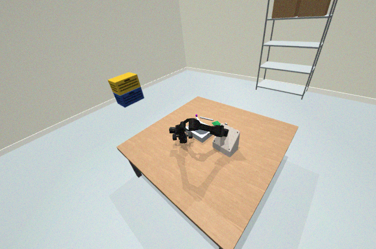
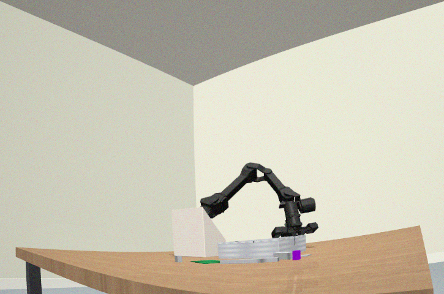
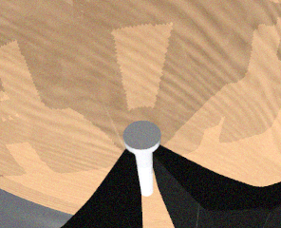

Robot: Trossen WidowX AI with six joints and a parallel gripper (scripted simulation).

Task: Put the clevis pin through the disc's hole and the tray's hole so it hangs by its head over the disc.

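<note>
The steel pin [image 3: 145, 173] shows its round grey head toward the wrist camera, with its pale shank running down the view. My gripper [image 3: 142, 155] [image 1: 182, 139] [image 2: 294, 236] is shut on the pin, just below the head, low over the table beside the tray. Whether the pin touches the table cannot be told. The steel tray [image 1: 202, 138] [image 2: 248, 250] stands between the gripper and the arm's base, partly behind the arm. The disc and the pin hole cannot be made out.
A beige wedge-shaped block [image 1: 231, 140] [image 2: 188, 232] carries the arm's base. Behind the tray are a green flat piece [image 1: 216, 123] [image 2: 205, 261], a silver bar [image 1: 206, 118] and a small purple object [image 1: 196, 115] [image 2: 296, 255]. A small grey cylinder [image 2: 178, 258] stands near the block.
</note>
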